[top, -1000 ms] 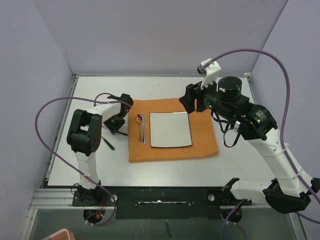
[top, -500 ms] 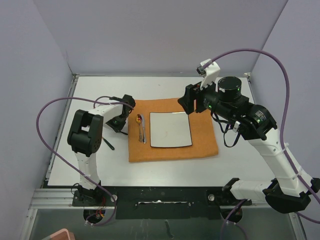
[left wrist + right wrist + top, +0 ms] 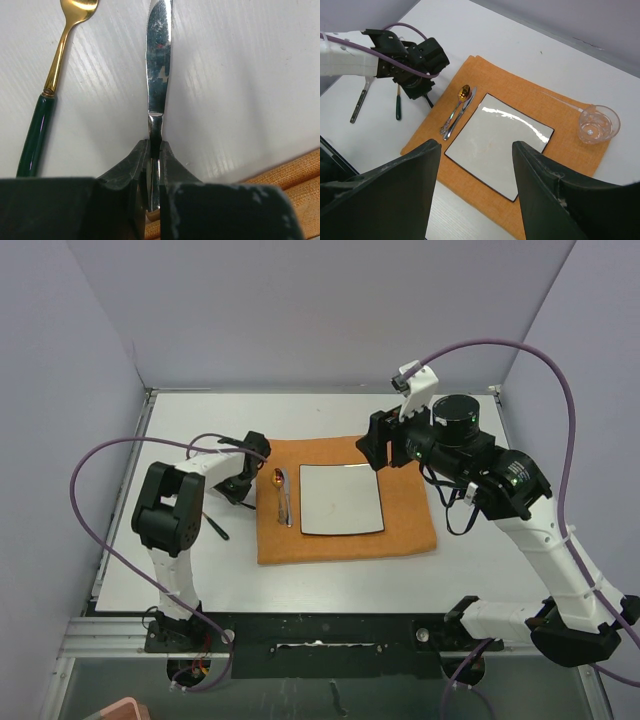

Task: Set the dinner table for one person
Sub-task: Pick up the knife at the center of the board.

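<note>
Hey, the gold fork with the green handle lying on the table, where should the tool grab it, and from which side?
Take the fork by its green handle, near mid-length, coming straight down from above with the jaws across it. It lies flat on the table, and the handle is its thickest, straightest part. The knife is close alongside, so keep the jaws narrow.

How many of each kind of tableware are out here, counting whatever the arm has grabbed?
Orange mat: 1
Square white plate: 1
Glass: 1
Cutlery: 5 (knife in the left gripper, green-handled fork, gold-bowled spoon, silver piece beside it, dark-handled piece at the far left)
Total: 8
</note>
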`<state>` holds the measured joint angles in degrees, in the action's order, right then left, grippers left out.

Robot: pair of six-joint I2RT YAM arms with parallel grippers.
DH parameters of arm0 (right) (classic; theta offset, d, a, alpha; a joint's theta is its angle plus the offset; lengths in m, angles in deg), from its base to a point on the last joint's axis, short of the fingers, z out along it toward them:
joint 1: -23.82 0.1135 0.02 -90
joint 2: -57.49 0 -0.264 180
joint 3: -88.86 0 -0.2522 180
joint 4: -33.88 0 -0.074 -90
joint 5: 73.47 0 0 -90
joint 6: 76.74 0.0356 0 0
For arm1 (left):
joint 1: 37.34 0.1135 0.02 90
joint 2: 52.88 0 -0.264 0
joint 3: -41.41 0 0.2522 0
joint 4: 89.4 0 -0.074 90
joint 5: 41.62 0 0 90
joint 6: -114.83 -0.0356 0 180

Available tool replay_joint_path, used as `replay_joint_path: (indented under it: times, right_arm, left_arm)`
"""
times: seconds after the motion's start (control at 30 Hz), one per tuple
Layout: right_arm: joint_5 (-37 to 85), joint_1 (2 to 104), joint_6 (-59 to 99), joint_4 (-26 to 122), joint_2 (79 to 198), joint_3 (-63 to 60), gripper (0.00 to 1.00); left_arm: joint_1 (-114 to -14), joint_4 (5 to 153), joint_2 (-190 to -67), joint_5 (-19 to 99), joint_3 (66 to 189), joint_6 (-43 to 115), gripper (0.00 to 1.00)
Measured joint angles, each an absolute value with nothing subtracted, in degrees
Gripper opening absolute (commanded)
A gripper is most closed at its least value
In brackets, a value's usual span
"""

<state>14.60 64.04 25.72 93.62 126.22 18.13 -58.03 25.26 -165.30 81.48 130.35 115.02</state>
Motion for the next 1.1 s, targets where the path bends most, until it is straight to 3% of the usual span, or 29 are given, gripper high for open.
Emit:
replay_joint_path:
  times: [0.53, 1.1]
  right_arm:
    - [14.6, 64.0, 26.0, 93.0, 126.2, 15.4, 0.59]
    - [12.7, 64.0, 25.9, 91.3, 127.9, 15.5, 0.59]
  left_arm:
    - [-55.9, 28.9, -165.3, 81.0, 138.1, 101.3, 0.00]
    - [-60.3, 33.5, -165.3, 81.4, 149.7, 72.8, 0.00]
